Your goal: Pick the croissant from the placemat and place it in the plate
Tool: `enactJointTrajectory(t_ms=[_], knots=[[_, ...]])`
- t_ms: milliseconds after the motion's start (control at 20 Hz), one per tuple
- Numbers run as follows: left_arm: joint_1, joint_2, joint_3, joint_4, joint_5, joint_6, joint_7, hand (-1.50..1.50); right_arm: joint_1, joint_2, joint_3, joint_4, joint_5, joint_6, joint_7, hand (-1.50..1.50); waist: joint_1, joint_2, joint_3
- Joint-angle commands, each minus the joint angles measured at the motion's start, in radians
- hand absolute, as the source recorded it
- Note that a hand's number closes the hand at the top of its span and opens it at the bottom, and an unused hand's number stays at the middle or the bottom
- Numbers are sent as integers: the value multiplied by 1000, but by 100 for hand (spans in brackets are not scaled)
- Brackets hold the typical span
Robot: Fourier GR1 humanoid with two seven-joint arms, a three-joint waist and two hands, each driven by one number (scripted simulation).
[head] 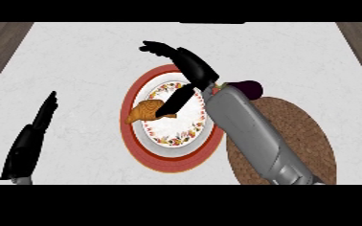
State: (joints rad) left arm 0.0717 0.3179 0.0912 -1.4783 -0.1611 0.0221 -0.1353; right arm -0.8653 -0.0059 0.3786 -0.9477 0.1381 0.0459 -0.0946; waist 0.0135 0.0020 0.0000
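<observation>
The golden-brown croissant (143,112) lies on the left part of the plate (185,135), a white plate with a floral band and a broad red rim. My right hand (197,68) hovers over the plate's upper right. Its fingers stretch straight out to the upper left, away from the croissant, while its thumb reaches down and touches the croissant's right end. The hand is open. The round brown woven placemat (308,133) lies to the right of the plate, partly hidden under my right forearm. At the left edge my left hand (29,141) rests open.
A dark purple eggplant-like object (249,87) sits at the placemat's upper edge, right beside my right wrist. The white marble counter (78,52) stretches around the plate, with dark wooden strips at its far corners.
</observation>
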Motion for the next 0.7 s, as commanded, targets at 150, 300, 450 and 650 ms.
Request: enactJointTrajectory(t_ms=[150,300,450,650], knots=[[-27,21,31,31,10,-20,-25,0,-42,-71,-246,122,-165,64,-71,-150,1,6,0],[4,-9,-8,-63,-5,-12,44,0,-23,-133,-317,180,-238,178,-133,-150,4,3,1],[2,-6,-3,-18,-4,-26,-4,0,-112,-202,-374,364,-238,272,-296,-150,25,13,1],[-70,-16,-10,-7,-36,2,43,0,-156,-274,-400,502,-206,338,-436,-150,32,19,1]])
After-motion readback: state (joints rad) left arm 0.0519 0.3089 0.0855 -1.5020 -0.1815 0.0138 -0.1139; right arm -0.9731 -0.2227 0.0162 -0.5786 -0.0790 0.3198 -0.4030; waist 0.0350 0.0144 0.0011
